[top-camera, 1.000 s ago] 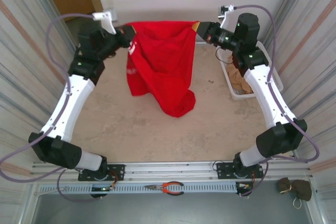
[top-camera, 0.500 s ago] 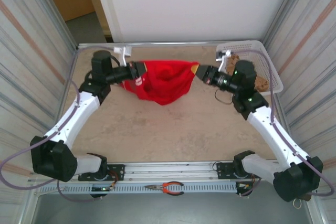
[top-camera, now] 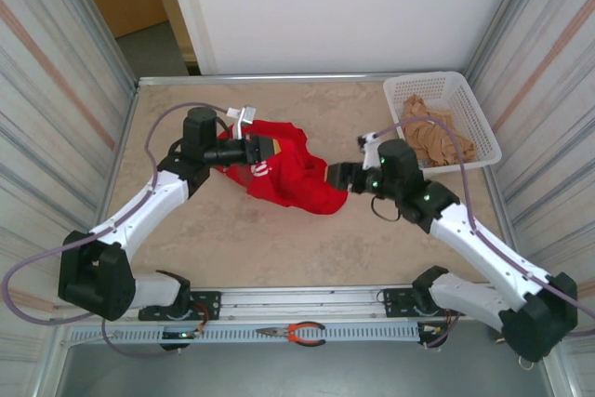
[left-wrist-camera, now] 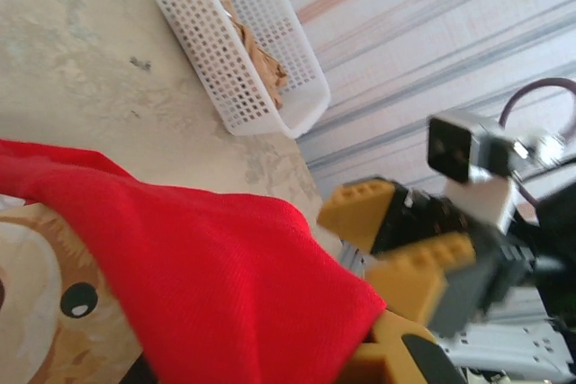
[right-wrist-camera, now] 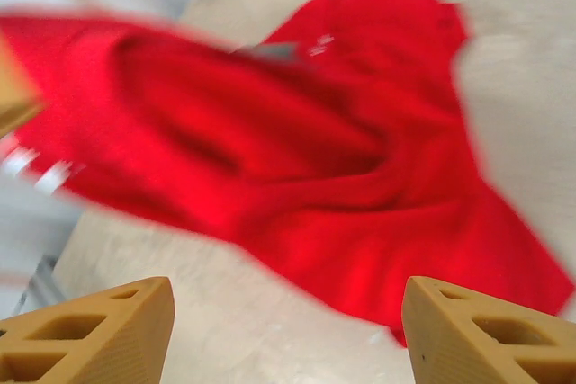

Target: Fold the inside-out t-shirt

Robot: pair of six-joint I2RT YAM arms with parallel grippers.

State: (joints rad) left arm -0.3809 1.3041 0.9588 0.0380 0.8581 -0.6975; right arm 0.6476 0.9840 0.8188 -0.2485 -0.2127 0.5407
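The inside-out t-shirt (top-camera: 290, 177), bright red, lies crumpled on the table between the two arms. My left gripper (top-camera: 264, 152) is shut on its left edge; in the left wrist view the red cloth (left-wrist-camera: 216, 285) runs into the jaws (left-wrist-camera: 391, 348), with a printed bear face (left-wrist-camera: 54, 299) beside it. My right gripper (top-camera: 334, 177) stands open at the shirt's right edge. In the right wrist view its tan fingertips (right-wrist-camera: 99, 330) are wide apart over bare table, with the t-shirt (right-wrist-camera: 306, 159) just beyond them and nothing between them.
A white basket (top-camera: 402, 90) holding a tan-beige garment (top-camera: 437, 138) stands at the back right, close behind the right arm. Orange-handled pliers (top-camera: 296, 331) lie on the front rail. Corrugated walls close in on both sides.
Both arms came down and toward the near side, bringing the hanging shirt onto the table. The right gripper opened and let go of its corner; the left stays shut on the cloth.
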